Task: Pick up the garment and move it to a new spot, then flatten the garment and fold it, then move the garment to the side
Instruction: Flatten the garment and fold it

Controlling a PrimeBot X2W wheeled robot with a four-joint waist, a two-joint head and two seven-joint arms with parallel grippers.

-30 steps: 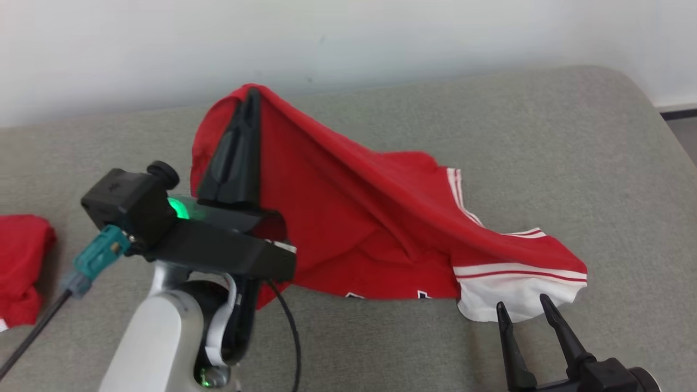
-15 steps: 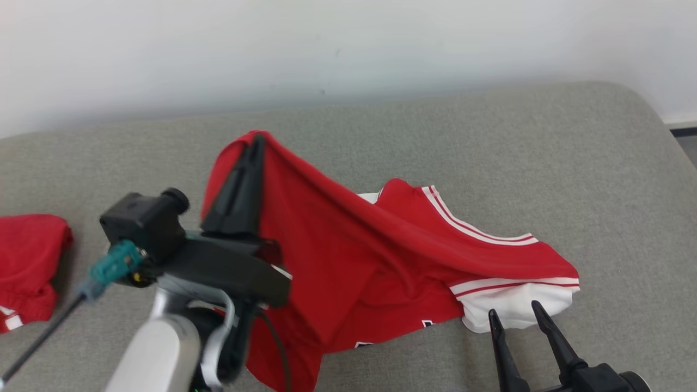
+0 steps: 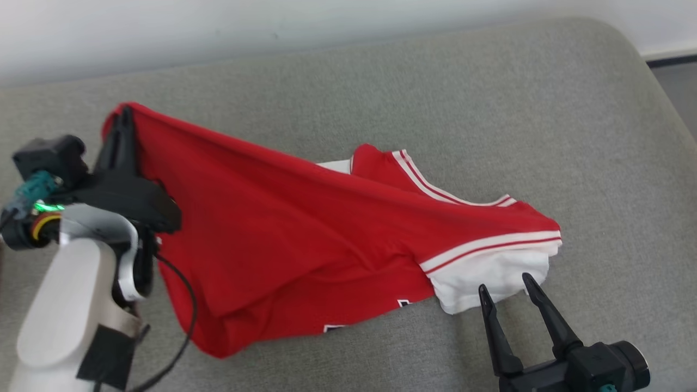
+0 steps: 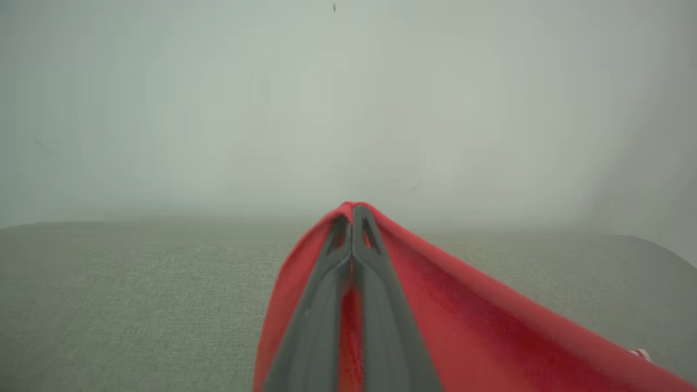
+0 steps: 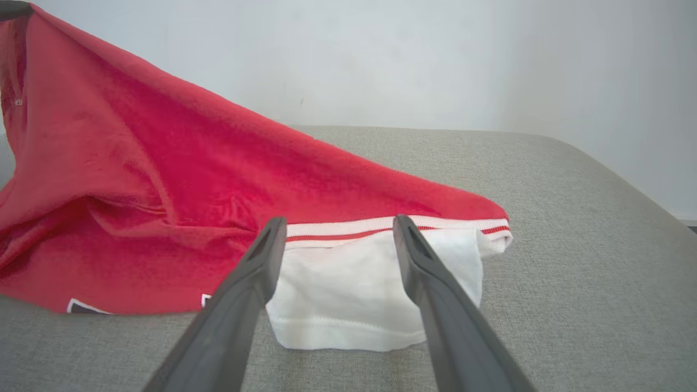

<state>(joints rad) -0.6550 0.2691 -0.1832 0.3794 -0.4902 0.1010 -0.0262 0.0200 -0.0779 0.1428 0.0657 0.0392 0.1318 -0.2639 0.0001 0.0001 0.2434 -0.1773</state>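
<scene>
The garment (image 3: 283, 234) is a red shirt with a white, red-striped sleeve (image 3: 484, 272), lying on a grey cushioned surface (image 3: 544, 109). My left gripper (image 3: 124, 115) is shut on its red edge at the far left and holds that corner lifted, so the cloth slopes down toward the sleeve. In the left wrist view the left gripper (image 4: 353, 209) has red cloth (image 4: 463, 326) draped over its closed fingers. My right gripper (image 3: 505, 284) stands open just in front of the white sleeve. In the right wrist view the right gripper (image 5: 338, 220) frames the sleeve (image 5: 348, 294), holding nothing.
A pale wall (image 3: 218, 27) runs along the back of the cushioned surface. The surface's rounded right edge drops to a grey floor (image 3: 678, 92). Bare grey fabric lies behind and to the right of the garment.
The camera has shifted. My left gripper has carried its red corner leftward, away from the sleeve, stretching the garment out wider. The right gripper stays open beside the white sleeve.
</scene>
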